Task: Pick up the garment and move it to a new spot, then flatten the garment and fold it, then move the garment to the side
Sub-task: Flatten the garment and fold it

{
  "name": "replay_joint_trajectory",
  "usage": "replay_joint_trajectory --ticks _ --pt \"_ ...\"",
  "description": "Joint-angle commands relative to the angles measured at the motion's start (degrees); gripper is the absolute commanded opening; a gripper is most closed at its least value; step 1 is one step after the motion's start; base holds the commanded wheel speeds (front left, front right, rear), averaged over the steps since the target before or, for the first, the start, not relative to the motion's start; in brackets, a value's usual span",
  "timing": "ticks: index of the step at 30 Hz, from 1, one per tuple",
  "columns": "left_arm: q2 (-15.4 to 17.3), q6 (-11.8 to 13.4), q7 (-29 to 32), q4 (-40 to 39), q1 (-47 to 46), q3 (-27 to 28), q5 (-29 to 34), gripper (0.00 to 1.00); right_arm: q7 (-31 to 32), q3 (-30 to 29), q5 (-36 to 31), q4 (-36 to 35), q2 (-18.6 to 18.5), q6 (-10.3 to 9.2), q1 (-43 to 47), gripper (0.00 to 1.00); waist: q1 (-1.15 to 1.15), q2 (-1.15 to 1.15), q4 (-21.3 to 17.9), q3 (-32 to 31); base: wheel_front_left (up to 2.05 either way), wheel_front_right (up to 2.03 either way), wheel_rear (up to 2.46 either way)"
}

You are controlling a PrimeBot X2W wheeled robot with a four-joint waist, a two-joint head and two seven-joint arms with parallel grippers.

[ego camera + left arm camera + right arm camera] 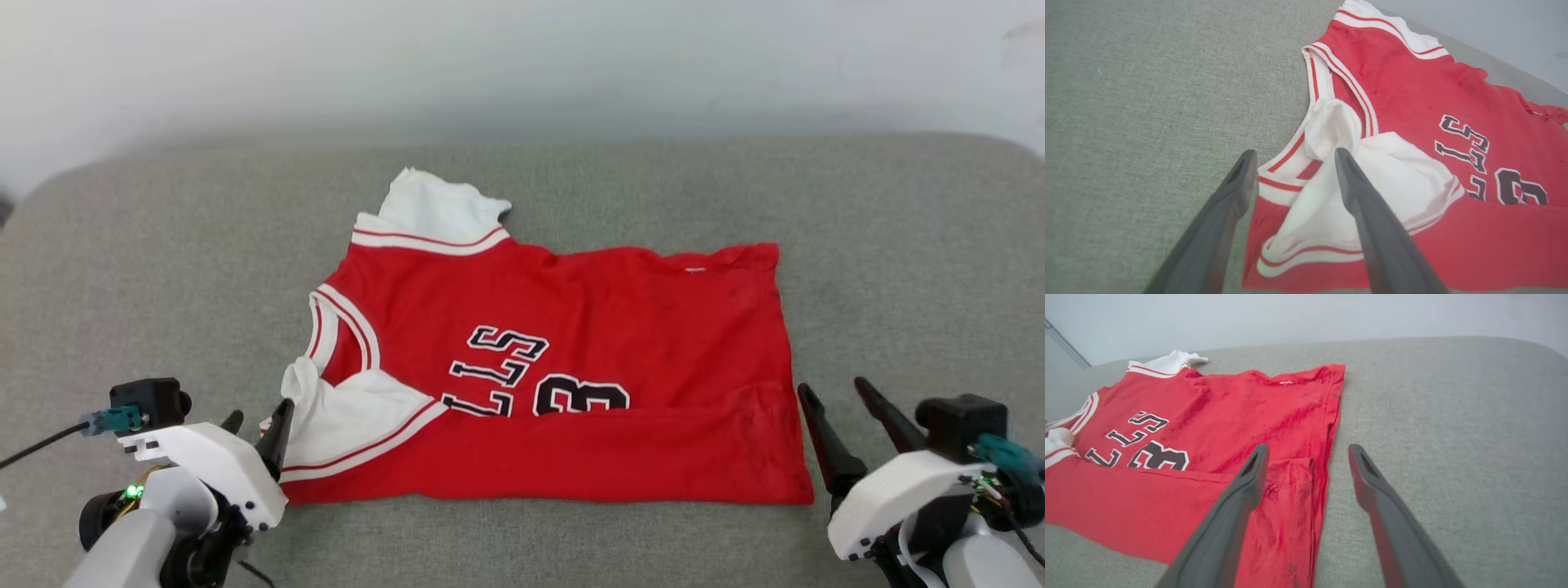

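Head view gives you the grey fabric-covered bench (pixel 163 245) running across the whole picture, with a pale wall behind its far edge. The garment (pixel 620 327) lies on the middle of the bench, front up. Its collar points toward the left edge and its hem toward the right edge. Its near long side is folded up over itself, so the fold covers part of the black lettering and the number. One white sleeve (pixel 437 208) sticks out toward the far edge. The other sleeve (pixel 351 416) is folded in over the chest at the near left corner of the garment.

Your left gripper (pixel 260 416) sits at that near left corner with its fingers spread and nothing between them. In the left wrist view, one finger lies over the white sleeve and the other over bare bench. Your right gripper (pixel 833 388) is at the near right corner, by the hem, fingers also released. In the right wrist view, one finger (pixel 1249 486) crosses the red cloth and the other (pixel 1367 482) crosses bare bench.
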Motion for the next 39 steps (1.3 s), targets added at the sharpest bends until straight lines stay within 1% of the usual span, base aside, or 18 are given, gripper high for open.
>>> replay_joint_trajectory --ticks 1,4,9,12,14,18,21,23,26,27,28,29,30,31,33,36,39 --pt "1.3 0.08 2.21 -1.39 1.11 -0.34 -0.35 1.0 -1.27 -1.01 -0.99 -1.89 0.92 -0.04 1.38 1.0 0.0 0.0 -0.28 -2.24 0.0 0.0 0.0" --pt "4.26 0.82 8.7 -5.28 2.66 -1.36 -1.21 1.0 -2.39 -3.06 -3.04 -5.95 2.55 -0.04 4.12 1.0 0.0 0.0 -0.6 -3.46 0.0 0.0 0.0" --pt "9.59 3.08 20.11 -13.49 4.83 -2.6 -3.28 1.0 -1.48 -5.11 -4.9 -11.72 5.24 -0.04 7.63 1.0 0.0 0.0 -1.35 -3.42 0.0 0.0 0.0" --pt "12.96 4.55 26.05 -17.65 5.58 -2.76 -4.41 1.0 -0.62 -5.56 -5.57 -14.44 6.4 -0.04 8.71 1.0 0.0 0.0 -2.16 -1.97 0.0 0.0 0.0" --pt "14.63 5.55 29.48 -19.69 5.43 -2.64 -5.33 1.0 -0.26 -5.7 -5.98 -15.96 7.04 -0.04 8.78 1.0 0.0 0.0 -2.69 -0.3 0.0 0.0 0.0" --pt "17.21 7.19 34.81 -20.58 4.43 -2.34 -6.85 1.0 0.04 -5.6 -5.98 -17.63 7.89 -0.04 7.47 1.0 0.0 0.0 -4.02 3.4 0.0 0.0 0.0" --pt "17.24 7.39 36.64 -19.85 3.42 -1.82 -8.2 1.0 -0.21 -5.33 -5.65 -17.79 8.31 -0.04 6.54 1.0 0.0 0.0 -4.92 5.91 0.0 0.0 0.0" --pt "16.87 6.98 36.7 -18.7 2.87 -1.63 -8.56 1.0 -0.34 -5.25 -5.4 -17.69 8.52 -0.04 5.96 1.0 0.0 0.0 -5.42 7.36 0.0 0.0 0.0" --pt "15.14 6.03 36.73 -16.23 2.4 -1.69 -9.94 1.0 0.02 -5.27 -5.11 -17.08 8.88 -0.04 5.25 1.0 0.0 0.0 -5.96 8.77 0.0 0.0 0.0" --pt "14.34 5.67 37.15 -15.2 2.49 -2.11 -10.5 0.98 0.15 -5.37 -4.88 -16.83 8.85 -0.04 5.12 1.0 0.0 0.0 -6.09 9.01 0.0 0.0 0.0" --pt "13.3 5.37 37.55 -14.18 2.65 -2.61 -11.04 0.7 0.37 -5.55 -4.62 -16.49 8.76 -0.04 4.9 1.0 0.0 0.0 -6.16 9.16 0.0 0.0 0.0" --pt "12.37 4.91 37.64 -13.29 2.92 -3.01 -11.4 0.47 0.59 -5.65 -4.31 -16.17 8.66 -0.04 4.83 1.0 0.0 0.0 -6.22 9.2 0.0 0.0 0.0" --pt "11.53 4.43 37.48 -12.52 3.11 -3.32 -11.84 0.25 1.06 -5.8 -3.94 -15.89 8.53 -0.04 4.82 1.0 0.0 0.0 -6.25 9.17 0.0 0.0 0.0" --pt "10.66 3.98 37.27 -11.79 3.29 -3.61 -12.14 0.0 1.57 -5.97 -3.49 -15.62 8.3 -0.04 4.72 1.0 0.0 0.0 -6.2 9.05 0.0 0.0 0.0" --pt "9.32 3.02 36.68 -10.8 3.36 -4.06 -12.41 0.0 3.28 -6.26 -2.41 -15.15 7.76 -0.04 4.75 1.0 0.0 0.0 -5.8 8.63 0.0 0.0 0.0" --pt "9.14 1.87 34.8 -10.02 3.07 -3.85 -11.79 0.0 7.24 -6.51 -0.52 -14.81 6.57 -0.04 4.8 1.0 0.0 0.0 -4.94 7.68 0.0 0.0 0.0" --pt "9.43 1.45 31.86 -10.58 1.97 -3.17 -10.29 0.0 14.43 -6.9 1.5 -13.79 4.78 -0.04 4.5 1.0 0.0 0.0 -3.78 6.45 0.0 0.0 0.0"
